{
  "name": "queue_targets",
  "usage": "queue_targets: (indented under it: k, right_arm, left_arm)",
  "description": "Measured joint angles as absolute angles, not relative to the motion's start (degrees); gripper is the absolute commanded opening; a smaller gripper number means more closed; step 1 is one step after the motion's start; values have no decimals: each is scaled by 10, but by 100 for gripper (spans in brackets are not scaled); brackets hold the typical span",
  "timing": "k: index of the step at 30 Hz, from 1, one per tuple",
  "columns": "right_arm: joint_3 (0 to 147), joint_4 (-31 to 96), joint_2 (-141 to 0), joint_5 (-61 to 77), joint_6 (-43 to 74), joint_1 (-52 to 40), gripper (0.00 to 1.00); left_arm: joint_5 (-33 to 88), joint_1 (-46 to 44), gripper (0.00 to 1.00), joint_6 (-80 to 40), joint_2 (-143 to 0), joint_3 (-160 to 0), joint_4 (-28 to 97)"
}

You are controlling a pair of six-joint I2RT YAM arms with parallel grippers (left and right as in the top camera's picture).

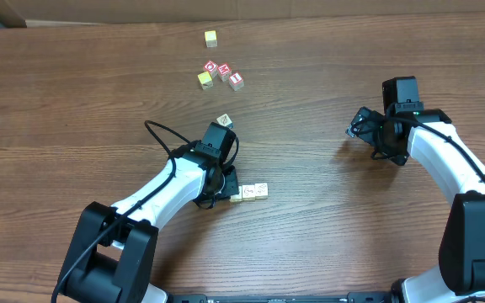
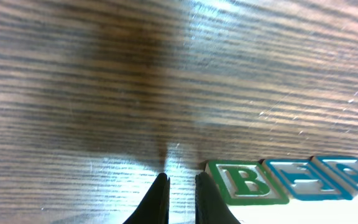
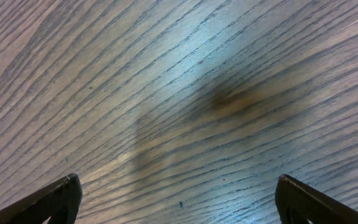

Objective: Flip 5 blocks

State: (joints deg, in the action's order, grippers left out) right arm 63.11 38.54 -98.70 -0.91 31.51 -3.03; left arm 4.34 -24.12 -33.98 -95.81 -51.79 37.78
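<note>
A short row of pale blocks point(image 1: 249, 193) lies on the table just right of my left gripper point(image 1: 227, 190). In the left wrist view that row shows a green-framed B block point(image 2: 247, 183) and two blue-framed blocks point(image 2: 303, 180) side by side. My left gripper point(image 2: 182, 188) is shut, with only a thin gap and nothing in it, and its right finger point(image 2: 209, 199) is close beside the B block. Another pale block point(image 1: 224, 121) lies tilted beyond the left arm. My right gripper point(image 1: 362, 126) hangs open over bare wood point(image 3: 179, 199).
At the back of the table sit three red-faced cubes point(image 1: 224, 71) with a yellow cube point(image 1: 205, 79) beside them. A second yellow cube point(image 1: 211, 37) sits farther back. A black cable point(image 1: 162, 135) loops from the left arm.
</note>
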Motion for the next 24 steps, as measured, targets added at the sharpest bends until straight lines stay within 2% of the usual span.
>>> queue_targets:
  k: [9, 13, 24]
  right_arm:
    - [631, 386, -987, -9, 315, -30, 100]
    - [631, 386, -987, -9, 315, -30, 100]
    - [631, 385, -987, -9, 315, -30, 100]
  left_arm:
    - [50, -241, 9, -340, -958, -518, 369]
    - [50, -241, 13, -340, -958, -518, 364]
    - [50, -241, 11, -340, -958, -518, 364]
